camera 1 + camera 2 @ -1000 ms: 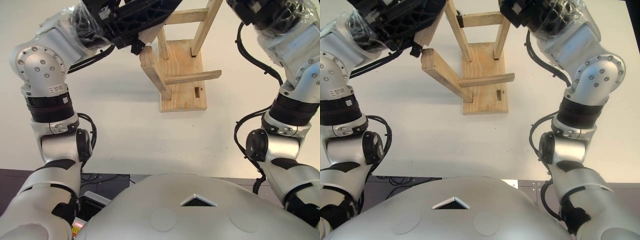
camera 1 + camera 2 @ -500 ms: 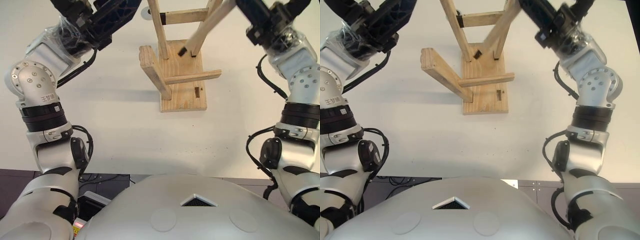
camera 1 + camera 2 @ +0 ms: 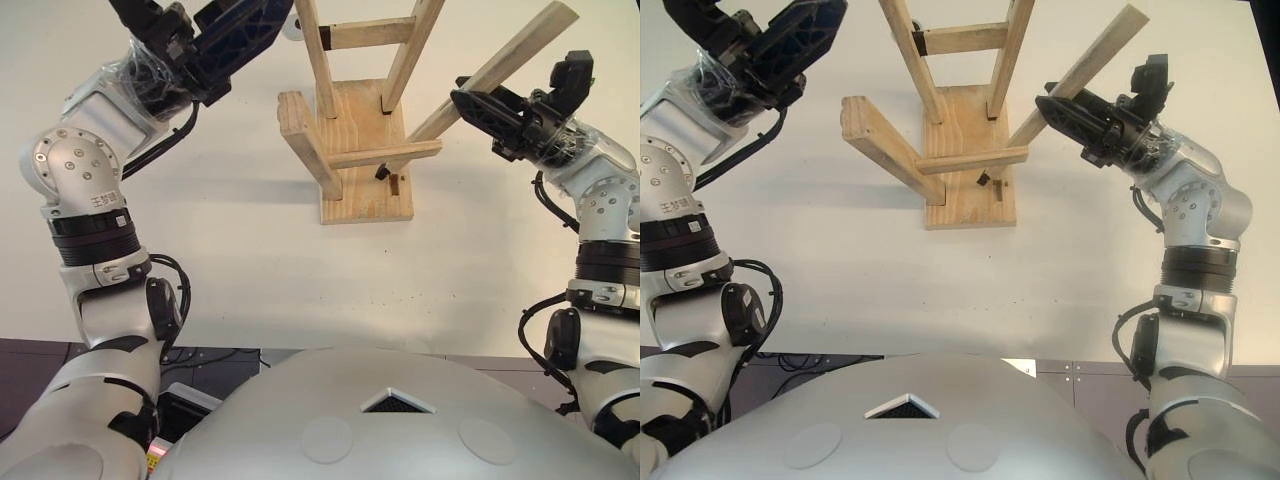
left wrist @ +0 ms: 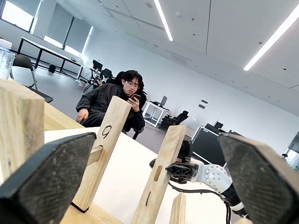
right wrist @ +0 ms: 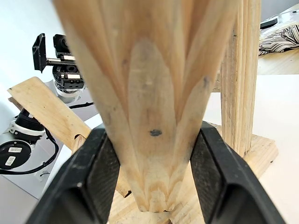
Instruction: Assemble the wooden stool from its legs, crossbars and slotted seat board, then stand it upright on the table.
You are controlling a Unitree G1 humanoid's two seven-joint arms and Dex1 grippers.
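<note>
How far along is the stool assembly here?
Done: three legs stand in the seat board, the far two joined by a crossbar. In hand: right gripper holds the fourth leg tilted near the open slot. Left: seat it, then turn everything upright.

Both upright legs rising from the seat board run off the top edge of the eye views, their upper ends unseen. Up and left of the seat board, the left end effector is cut by that same edge. The loose leg clamped in the right end effector slants down toward the seat board's near right slot, but part of it passes behind the crossbar — whether its tip touches the board or enters the slot cannot be told. From the right wrist, that leg's end looms blurred and covers much of the seat board; from the left wrist, the pads are blurred too.
</note>
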